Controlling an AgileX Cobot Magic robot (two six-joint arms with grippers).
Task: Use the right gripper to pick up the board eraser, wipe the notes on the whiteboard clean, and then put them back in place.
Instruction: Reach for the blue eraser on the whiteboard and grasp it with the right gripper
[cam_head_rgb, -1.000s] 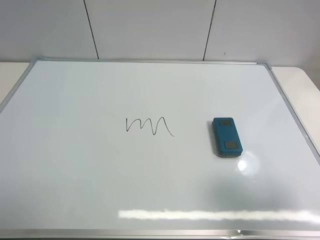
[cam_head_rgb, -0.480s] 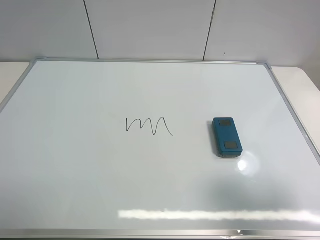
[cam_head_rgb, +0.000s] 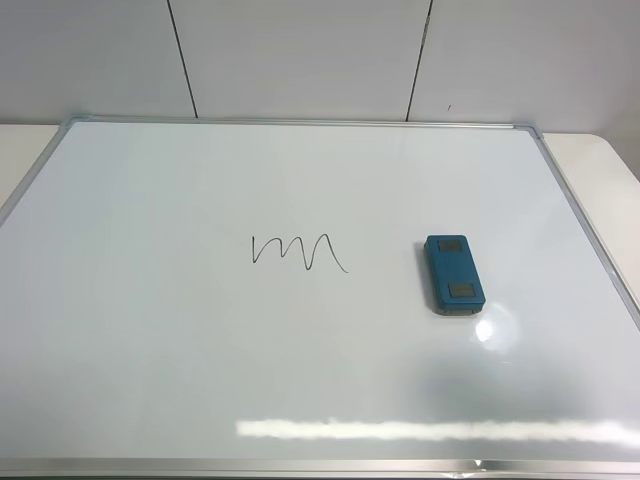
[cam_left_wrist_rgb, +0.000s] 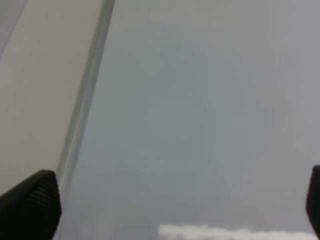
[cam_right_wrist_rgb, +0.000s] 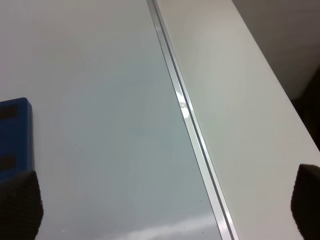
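Note:
The teal board eraser (cam_head_rgb: 454, 273) lies flat on the whiteboard (cam_head_rgb: 150, 350), right of centre, with two dark patches on top. The notes (cam_head_rgb: 299, 253), a black zigzag line, sit left of it near the board's middle. No arm shows in the exterior high view. In the right wrist view my right gripper (cam_right_wrist_rgb: 165, 210) stands open, fingertips (cam_right_wrist_rgb: 19, 202) far apart at the frame's corners, above the board's right frame; an end of the eraser (cam_right_wrist_rgb: 14, 132) shows beside one fingertip. My left gripper (cam_left_wrist_rgb: 175, 205) is open over bare board near the left frame, holding nothing.
The board's silver frame (cam_right_wrist_rgb: 187, 115) runs between the white surface and the beige table (cam_right_wrist_rgb: 245, 100). The table (cam_head_rgb: 600, 170) shows right of the board, and a panelled wall (cam_head_rgb: 300, 55) stands behind. A light glare (cam_head_rgb: 430, 430) lies on the board's near part.

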